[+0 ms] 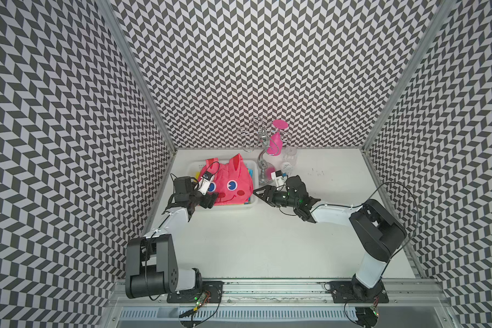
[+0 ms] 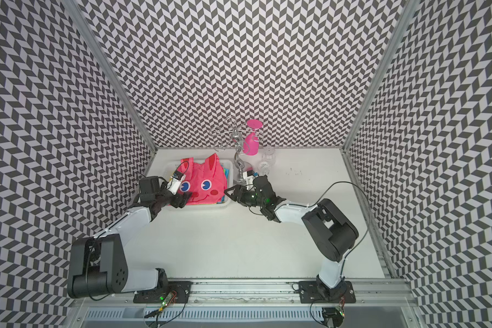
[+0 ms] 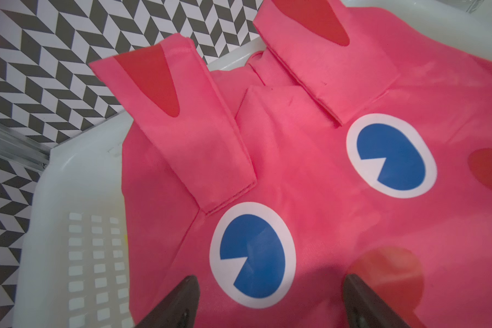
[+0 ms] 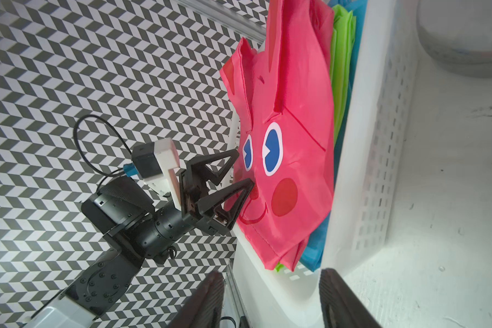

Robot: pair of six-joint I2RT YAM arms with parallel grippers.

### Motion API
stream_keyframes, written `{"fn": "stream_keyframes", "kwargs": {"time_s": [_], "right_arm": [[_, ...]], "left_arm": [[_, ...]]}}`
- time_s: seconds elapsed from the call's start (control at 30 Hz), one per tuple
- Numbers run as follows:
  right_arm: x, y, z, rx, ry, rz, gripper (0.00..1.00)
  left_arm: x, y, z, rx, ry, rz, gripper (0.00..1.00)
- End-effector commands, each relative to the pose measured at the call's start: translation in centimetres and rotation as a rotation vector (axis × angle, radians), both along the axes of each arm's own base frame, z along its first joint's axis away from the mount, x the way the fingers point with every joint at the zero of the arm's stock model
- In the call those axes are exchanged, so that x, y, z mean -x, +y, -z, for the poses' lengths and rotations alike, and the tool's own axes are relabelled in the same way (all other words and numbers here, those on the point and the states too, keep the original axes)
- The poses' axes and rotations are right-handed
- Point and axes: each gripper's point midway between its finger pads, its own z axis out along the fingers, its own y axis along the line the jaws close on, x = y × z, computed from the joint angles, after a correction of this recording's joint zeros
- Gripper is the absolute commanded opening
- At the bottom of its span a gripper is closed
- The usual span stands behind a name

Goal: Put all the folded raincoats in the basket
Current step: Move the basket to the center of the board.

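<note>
The raincoat (image 1: 233,184) lies in the basket (image 1: 227,208) at the surface's (image 1: 267,241) 11 o'clock. Left jaws spread, empty, at its 8 o'clock edge; right jaws spread, empty, at the basket's 3 o'clock.

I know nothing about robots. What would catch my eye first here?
A bright pink raincoat with a cartoon bunny face, lying folded in the white basket at the far left of the table. The left gripper hangs open at its face and the right gripper sits open beside the basket. Black-and-white chevron walls surround everything.
</note>
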Motion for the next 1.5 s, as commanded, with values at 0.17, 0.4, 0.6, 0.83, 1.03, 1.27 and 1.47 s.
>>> {"fn": "stream_keyframes", "kwargs": {"time_s": [0.17, 0.4, 0.6, 0.83, 1.03, 1.27, 1.47], "right_arm": [[-0.4, -1.1, 2.7, 0.221, -0.063, 0.075, 0.59], [-1.1, -0.7, 6.6, 0.422, -0.014, 0.140, 0.55], [-0.1, -1.8, 8.8, 0.691, 0.045, 0.237, 0.33], [3.1, -3.7, 9.5, 0.760, 0.076, 0.251, 0.17], [7.0, -6.9, 9.4, 0.792, 0.128, 0.236, 0.13], [11.6, -13.0, 9.4, 0.840, 0.237, 0.279, 0.10], [15.5, -19.3, 9.4, 0.908, 0.301, 0.338, 0.11]], "left_arm": [[1.4, -0.1, 0.2, -0.022, 0.090, 0.052, 0.85], [0.8, 2.0, -6.3, 0.055, -0.017, -0.013, 0.90], [0.2, 5.4, -7.9, 0.031, -0.035, -0.169, 0.99], [-0.7, 9.1, -8.3, -0.011, -0.026, -0.292, 1.00], [-0.9, 9.3, -9.1, -0.028, -0.052, -0.288, 1.00], [-1.6, 9.0, -9.1, 0.021, -0.045, -0.286, 1.00], [-2.2, 6.8, -6.8, 0.136, -0.029, -0.276, 1.00]]}}
